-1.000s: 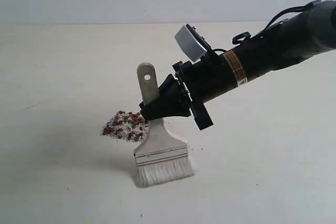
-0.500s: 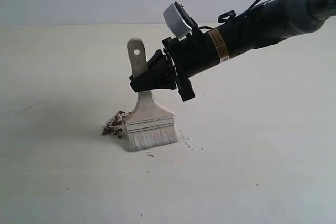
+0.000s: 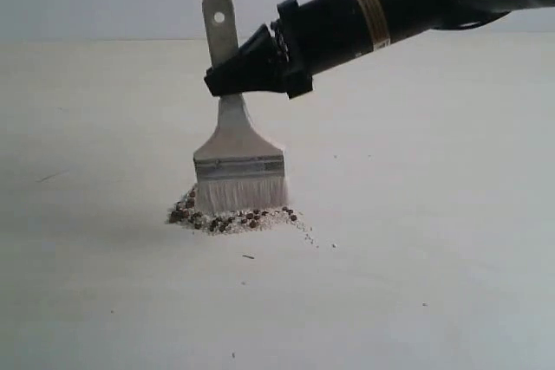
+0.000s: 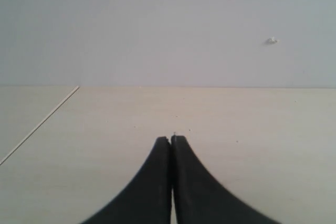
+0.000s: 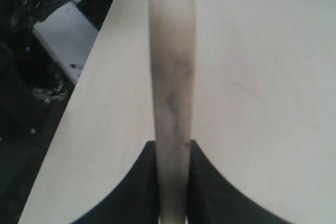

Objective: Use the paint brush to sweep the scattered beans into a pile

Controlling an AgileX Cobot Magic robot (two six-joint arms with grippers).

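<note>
**Right claw.** The right claw [image 3: 229, 84] pinches the wide, flat paint brush [image 3: 236, 153] by its pale wooden handle. The grip sits about midway between the holed end and the silver metal ferrule. The wrist view shows both jaws seated flat against the handle's 2 broad faces. The brush hangs almost upright below the claw, with its off-white bristles pointing down.

**Left claw.** The left claw [image 4: 171, 140] is pressed together on nothing, above the bare pale surface [image 3: 416, 240]. No task item lies near it.

**Task item.** The tiny round reddish-brown beans [image 3: 230, 218] lie directly below the right claw. They form 1 low heap at the bristle tips, mixed with whitish crumbs [image 3: 276, 217]. Whether the bristles touch the heap or sit just above it cannot be told. A thin trail of strays runs out from the heap on the side toward the arm's wrist.

**Assessment.** The gathering looks largely done, and the strays are what remains.

**Recommended handling.**
1. Set the bristles down beyond the strays, on the wrist side, then draw them toward the heap.
2. Use light contact only, because hard pressure would likely splay the bristles and flick beans outward.
3. Stop each stroke at the heap's edge, since ploughing through would probably scatter it again.
4. Hold the handle near upright, as a lean could let beans slip under one corner.
</note>
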